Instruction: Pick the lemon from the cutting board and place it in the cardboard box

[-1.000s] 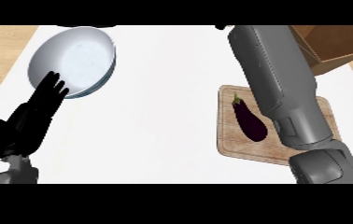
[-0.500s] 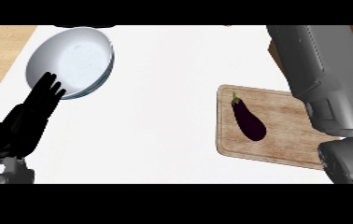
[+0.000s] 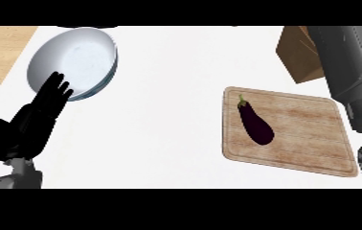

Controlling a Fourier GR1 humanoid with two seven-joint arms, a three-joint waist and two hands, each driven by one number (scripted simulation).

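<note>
On wooden cutting board (image 3: 297, 133), right of counter: dark purple eggplant (image 3: 255, 122) laid lengthwise, green stem pointed up-view; lemon not seen on board. Cardboard box (image 3: 301, 54) seen at upper right, partly hidden by grey right forearm (image 3: 341, 61); right hand out of view. Left hand (image 3: 37, 119) shown at lower left, fingers straight and held upward, nothing held, fingertips overlapping rim of white bowl (image 3: 74, 61).
</note>
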